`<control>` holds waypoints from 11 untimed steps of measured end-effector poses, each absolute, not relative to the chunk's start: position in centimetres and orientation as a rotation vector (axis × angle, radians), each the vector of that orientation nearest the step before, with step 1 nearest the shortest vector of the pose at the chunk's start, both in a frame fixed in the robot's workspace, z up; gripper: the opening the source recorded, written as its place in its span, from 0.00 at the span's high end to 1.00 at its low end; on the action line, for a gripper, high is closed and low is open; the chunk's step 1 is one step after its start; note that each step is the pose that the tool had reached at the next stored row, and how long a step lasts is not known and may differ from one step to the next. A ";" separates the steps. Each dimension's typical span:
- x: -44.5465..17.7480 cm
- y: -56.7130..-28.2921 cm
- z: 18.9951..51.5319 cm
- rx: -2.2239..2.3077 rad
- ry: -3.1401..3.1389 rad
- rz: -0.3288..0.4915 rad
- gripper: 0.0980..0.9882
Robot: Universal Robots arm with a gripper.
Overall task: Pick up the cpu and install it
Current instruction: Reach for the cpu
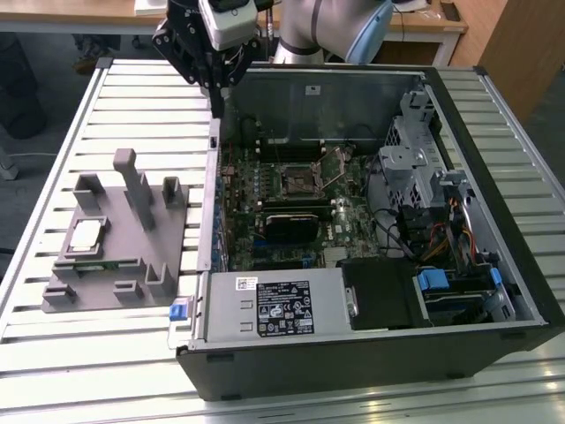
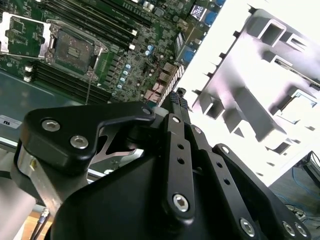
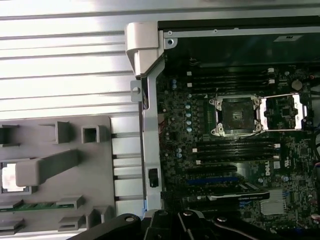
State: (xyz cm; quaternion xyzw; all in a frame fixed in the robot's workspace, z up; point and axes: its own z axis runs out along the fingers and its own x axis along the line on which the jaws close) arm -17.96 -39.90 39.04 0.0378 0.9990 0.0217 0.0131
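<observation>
Gripper (image 1: 216, 99): black two-finger pincer pointing down over the side wall of the open computer case (image 1: 353, 375). Its tips are pressed together with nothing between them.
Cpu (image 1: 86, 234): lies flat in a pocket of the grey holder fixture (image 1: 132, 231), well apart from the gripper, lower and toward the exterior view's left of it.
Socket (image 1: 296, 181): bare, on the motherboard below the gripper, on the opposite side from the cpu. Its load plate (image 3: 282, 112) is flipped open just beside it.
Exterior view adds: the whole case, the power supply (image 1: 274, 305) and the slatted metal table (image 1: 132, 106).
First wrist view adds: the cpu (image 3: 9, 178) is half hidden behind a grey post, with a green memory stick (image 3: 35, 205) near it.
Second wrist view adds: the knurled fingertips (image 2: 178, 96) meeting, and the fixture (image 2: 260, 100) bleached by glare.
</observation>
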 end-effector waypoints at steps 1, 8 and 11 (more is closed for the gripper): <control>-18.1 -39.9 39.0 0.118 3.112 0.068 0.99; -18.6 -39.9 39.0 0.118 3.113 0.068 0.99; -18.9 -39.9 39.0 0.118 3.112 0.068 0.99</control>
